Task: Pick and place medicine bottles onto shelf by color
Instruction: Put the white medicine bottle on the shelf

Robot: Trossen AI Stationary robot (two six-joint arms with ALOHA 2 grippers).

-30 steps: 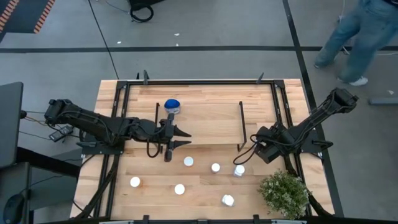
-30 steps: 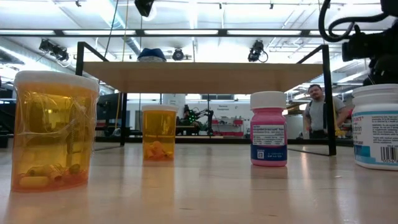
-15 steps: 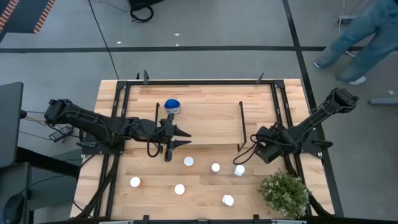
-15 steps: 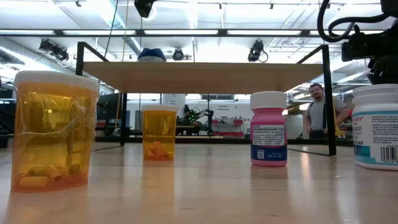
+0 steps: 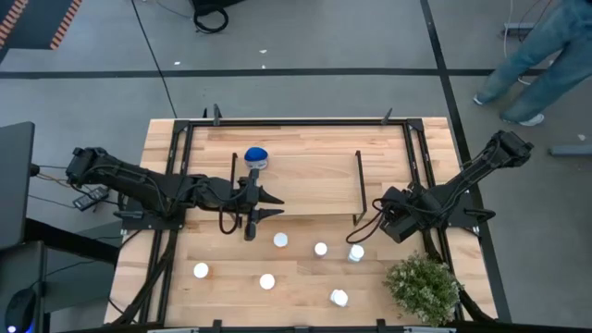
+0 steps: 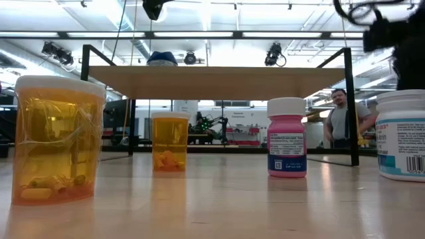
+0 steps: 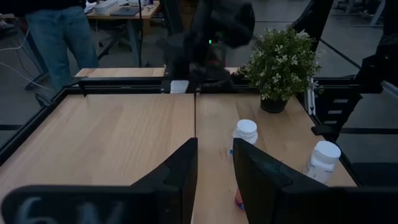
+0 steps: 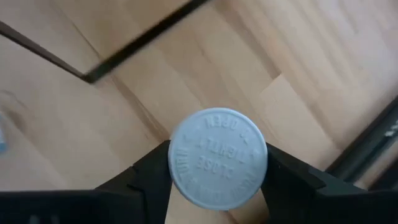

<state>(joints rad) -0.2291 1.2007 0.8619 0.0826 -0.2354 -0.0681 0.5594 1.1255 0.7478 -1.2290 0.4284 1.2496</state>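
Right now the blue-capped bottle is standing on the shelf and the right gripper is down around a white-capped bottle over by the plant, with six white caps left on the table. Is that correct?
Yes: six white caps show on the table in the high view. The rest holds: the blue-capped bottle stands on the shelf, and the right gripper is around a white-capped bottle near the plant.

Both arms are dark, jointed and slim, the left arm (image 5: 139, 190) and the right arm (image 5: 458, 190) each trailing looped black cables near the wrist. Each ends in two tapered, matte black fingers (image 7: 180, 177).
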